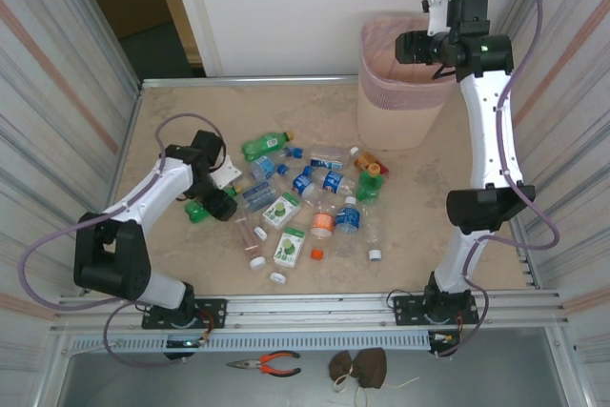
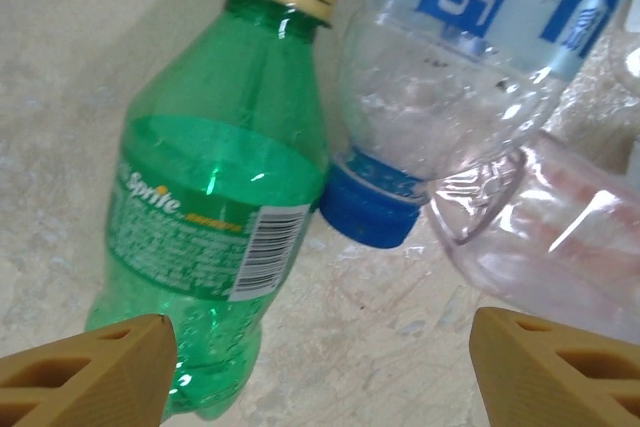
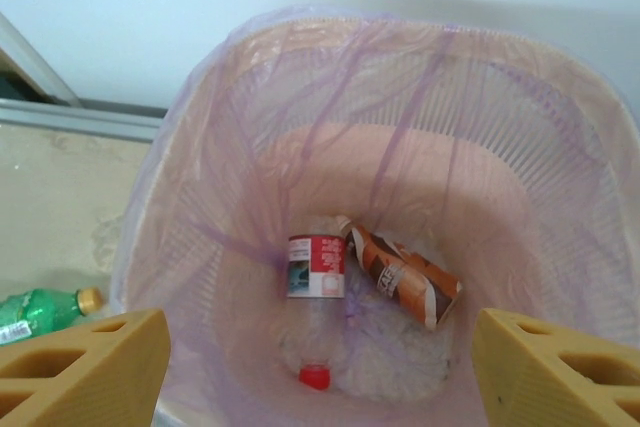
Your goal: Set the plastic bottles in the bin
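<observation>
Yellow fingertips [image 2: 90, 367] of the left gripper [image 2: 320, 377] stand apart, empty, over a green Sprite bottle [image 2: 215, 217] lying flat, cap pointing away. The top view adds the heap of bottles [image 1: 305, 197] mid-table. The right gripper [image 3: 320, 367], also spread and empty, hangs over the bin [image 3: 200, 147]; its wrist view looks down on two bottles [image 3: 316, 267] inside.

Marbled table [image 1: 172, 121] with scattered plastic bottles [image 1: 329, 183], bin [image 1: 396, 113]

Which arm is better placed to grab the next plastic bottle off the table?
Left. The open left gripper hovers right by the green Sprite plastic bottle; the right gripper hangs open over the pink-lined beige mesh bin, well away.
</observation>
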Motion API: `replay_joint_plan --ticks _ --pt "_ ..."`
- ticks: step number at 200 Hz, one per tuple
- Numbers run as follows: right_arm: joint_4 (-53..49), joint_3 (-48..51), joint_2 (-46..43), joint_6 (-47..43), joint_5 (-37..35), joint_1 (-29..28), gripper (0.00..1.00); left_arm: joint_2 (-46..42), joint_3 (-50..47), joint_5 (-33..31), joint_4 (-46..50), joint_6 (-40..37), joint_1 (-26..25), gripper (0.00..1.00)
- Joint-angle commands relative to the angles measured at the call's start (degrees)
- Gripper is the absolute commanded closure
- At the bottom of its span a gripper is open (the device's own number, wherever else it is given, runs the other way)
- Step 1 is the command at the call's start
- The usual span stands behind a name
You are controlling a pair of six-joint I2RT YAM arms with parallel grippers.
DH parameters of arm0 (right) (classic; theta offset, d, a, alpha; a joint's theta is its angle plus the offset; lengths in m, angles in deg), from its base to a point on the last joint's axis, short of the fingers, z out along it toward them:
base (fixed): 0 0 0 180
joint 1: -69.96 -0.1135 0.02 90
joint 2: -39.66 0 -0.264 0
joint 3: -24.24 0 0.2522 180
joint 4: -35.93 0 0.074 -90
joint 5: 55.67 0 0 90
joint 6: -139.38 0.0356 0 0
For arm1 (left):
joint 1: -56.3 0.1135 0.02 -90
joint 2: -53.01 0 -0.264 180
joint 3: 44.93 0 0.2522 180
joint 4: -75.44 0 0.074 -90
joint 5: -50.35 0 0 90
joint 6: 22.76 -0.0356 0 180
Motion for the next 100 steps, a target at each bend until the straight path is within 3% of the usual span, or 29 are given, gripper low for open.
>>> replay_joint_plan --ticks 1,70,100 --pt "-0.79 1.94 -2.45 -0.07 0.66 -0.62 0.22 -2.19 -1.45 0.15 -0.46 -4.92 0.91 0.19" --pt "-2.58 3.18 -4.16 -1.15 0.06 -2.02 0.22 2.58 -1.04 3.07 -1.79 -3.58 9.0 0.13" --pt "-3.16 3.61 -5.07 -1.54 -0.07 -2.06 0.22 5.79 -1.97 3.71 -2.88 -2.22 10.08 0.11"
